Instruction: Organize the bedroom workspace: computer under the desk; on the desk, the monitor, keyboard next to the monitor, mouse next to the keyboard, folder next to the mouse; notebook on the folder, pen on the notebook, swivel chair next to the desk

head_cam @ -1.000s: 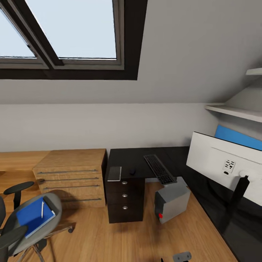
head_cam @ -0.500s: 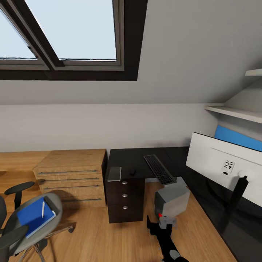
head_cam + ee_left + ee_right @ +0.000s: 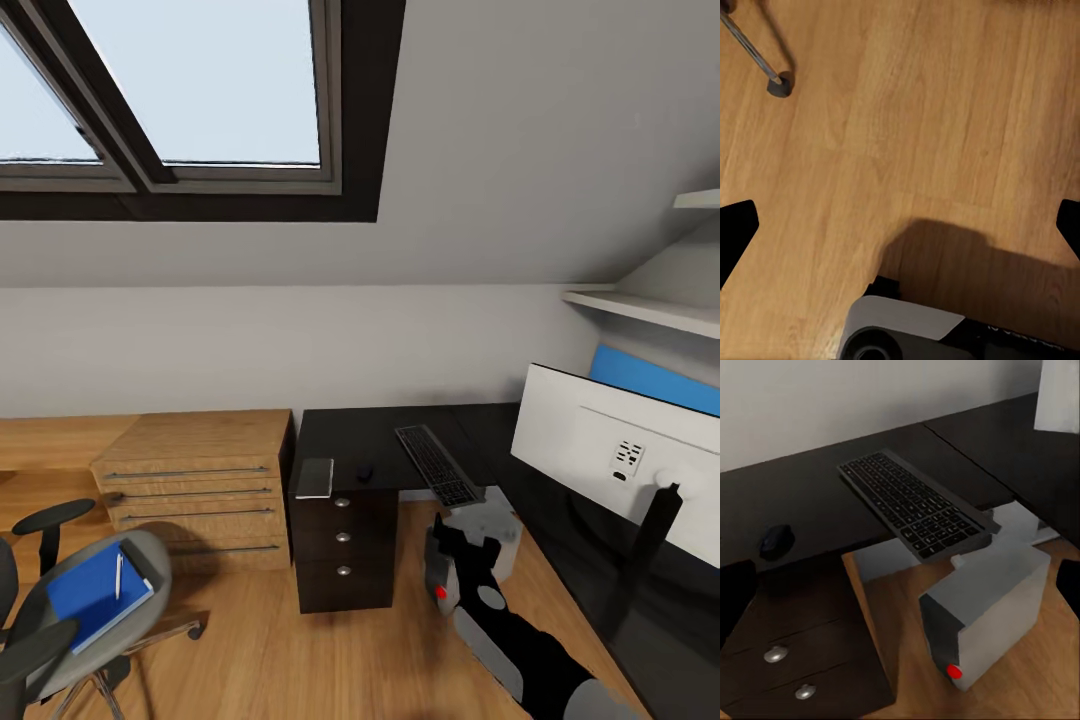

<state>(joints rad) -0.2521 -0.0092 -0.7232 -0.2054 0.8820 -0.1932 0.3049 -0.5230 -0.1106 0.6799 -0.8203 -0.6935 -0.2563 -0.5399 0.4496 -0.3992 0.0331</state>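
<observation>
A glossy black L-shaped desk [image 3: 345, 440] sits in an attic bedroom, and on its tabletop the slim dark keyboard [image 3: 438, 464] lies with its long axis running from the wall toward the room, its near end jutting over the edge above the light-grey computer [image 3: 497, 528] standing on the wood floor [image 3: 300, 650]. A small black mouse [image 3: 365, 469] rests left of the keyboard, a dark-grey notebook [image 3: 315, 477] lies at the desk's front-left corner, and the monitor [image 3: 610, 455] stands to the right, white back showing. Off left, the swivel chair [image 3: 130, 570] holds the blue folder [image 3: 90, 592] with the white pen [image 3: 117, 576] lengthwise on it; the right gripper [image 3: 455, 545] hovers at the computer, and whether either gripper is released or clenched cannot be told.
</observation>
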